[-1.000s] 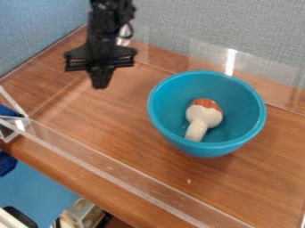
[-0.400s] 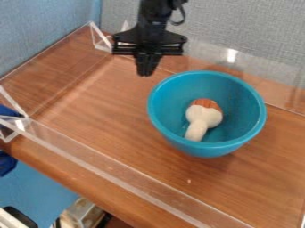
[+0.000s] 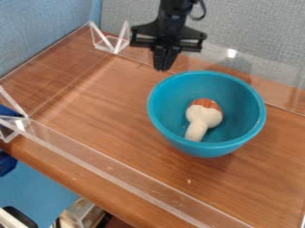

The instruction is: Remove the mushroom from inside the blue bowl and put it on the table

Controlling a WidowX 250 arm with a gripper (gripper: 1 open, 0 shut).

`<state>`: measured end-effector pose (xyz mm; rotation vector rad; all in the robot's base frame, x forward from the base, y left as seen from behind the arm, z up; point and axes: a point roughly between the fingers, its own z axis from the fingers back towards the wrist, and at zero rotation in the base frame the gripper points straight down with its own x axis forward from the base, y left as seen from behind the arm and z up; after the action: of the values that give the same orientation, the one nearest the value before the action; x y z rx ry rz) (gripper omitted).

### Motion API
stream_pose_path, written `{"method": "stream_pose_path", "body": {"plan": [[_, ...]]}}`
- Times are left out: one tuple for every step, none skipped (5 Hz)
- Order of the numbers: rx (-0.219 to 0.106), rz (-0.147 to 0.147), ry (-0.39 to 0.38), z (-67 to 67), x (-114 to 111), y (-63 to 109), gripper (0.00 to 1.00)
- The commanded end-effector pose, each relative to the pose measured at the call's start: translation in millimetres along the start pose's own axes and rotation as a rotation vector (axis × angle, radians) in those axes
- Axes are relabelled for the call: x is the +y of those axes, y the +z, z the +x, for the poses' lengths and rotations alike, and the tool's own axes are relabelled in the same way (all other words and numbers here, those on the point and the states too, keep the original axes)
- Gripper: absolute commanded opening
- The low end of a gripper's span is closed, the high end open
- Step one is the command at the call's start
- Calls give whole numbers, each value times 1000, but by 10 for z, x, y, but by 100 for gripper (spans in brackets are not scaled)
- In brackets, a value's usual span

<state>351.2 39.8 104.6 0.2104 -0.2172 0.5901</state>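
The blue bowl (image 3: 206, 114) stands on the right half of the wooden table (image 3: 95, 102). Inside it lies the mushroom (image 3: 201, 118) on its side, cream stem toward the front, reddish-brown cap toward the back. My black gripper (image 3: 163, 64) hangs pointing down just behind the bowl's far left rim, above the table. Its fingers are pressed together, shut on nothing.
Low clear acrylic walls (image 3: 113, 165) run along the table's front, left and back edges. A clear bracket (image 3: 117, 37) stands at the back left corner. Something blue (image 3: 10, 122) is clipped to the left wall.
The gripper has travelled from the table's back left to the right, ending close to the bowl's far rim, and has rolled somewhat. Bowl and mushroom have not moved.
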Motion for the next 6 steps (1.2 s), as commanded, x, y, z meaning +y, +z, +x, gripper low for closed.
{"method": "stream_pose_path", "body": {"plan": [[-56, -33, 0, 210, 74, 299, 0], [-60, -15, 25, 160, 70, 376, 0], [-60, 2, 40, 94, 11, 404, 0], [-62, 13, 31, 42, 64, 293, 0], [-64, 20, 28, -2, 145, 217, 0], [-69, 25, 23, -42, 202, 249, 0]]}}
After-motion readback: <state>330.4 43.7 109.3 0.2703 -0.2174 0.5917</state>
